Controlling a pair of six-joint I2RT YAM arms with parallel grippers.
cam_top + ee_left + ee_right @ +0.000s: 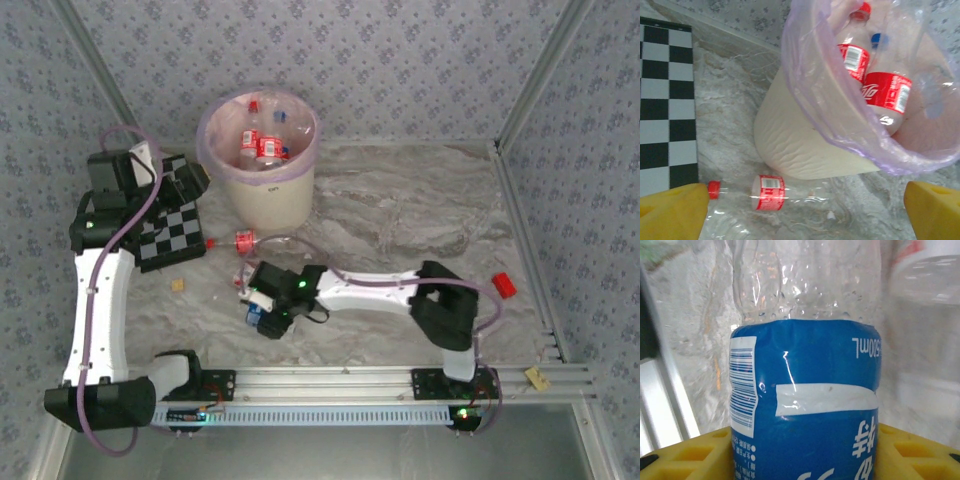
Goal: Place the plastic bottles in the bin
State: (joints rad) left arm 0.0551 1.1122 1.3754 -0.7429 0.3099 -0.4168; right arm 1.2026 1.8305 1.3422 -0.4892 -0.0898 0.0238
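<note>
Plastic bottle [805, 405], blue label, upside-down "500mL", in right pincer [802, 452]

Left side: rises from near-edge base, runs white forearm straight away along left edge, folds at far end, turns wrist rightward. Ends in left end effector [188, 180], yellow fingers [675, 210] spread fully wide, gripping nothing

Right side: bends at black elbow close to base, stretches white forearm leftward low over tabletop [400, 210], green light lit near wrist. Ends in right end effector [262, 312], yellow fingers [685, 455] pressed on both flanks of blue-labelled bottle [805, 390]
</note>
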